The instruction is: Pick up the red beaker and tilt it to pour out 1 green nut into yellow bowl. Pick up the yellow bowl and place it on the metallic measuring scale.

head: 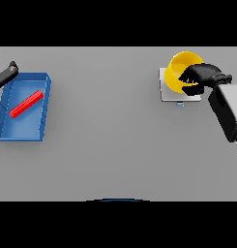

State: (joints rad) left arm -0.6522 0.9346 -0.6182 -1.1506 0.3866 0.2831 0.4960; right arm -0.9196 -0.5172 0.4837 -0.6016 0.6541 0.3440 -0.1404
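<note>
The right hand (199,79) is curled over the rim of the round yellow bowl (180,71), which sits on the flat metallic scale (169,94) beneath it, so the placing step looks nearly done and letting go should come next

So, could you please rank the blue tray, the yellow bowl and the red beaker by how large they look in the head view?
1. Blue tray, clearly largest.
2. Yellow bowl, partly covered by the right hand.
3. Red beaker, lying inside the tray, smallest.
</note>
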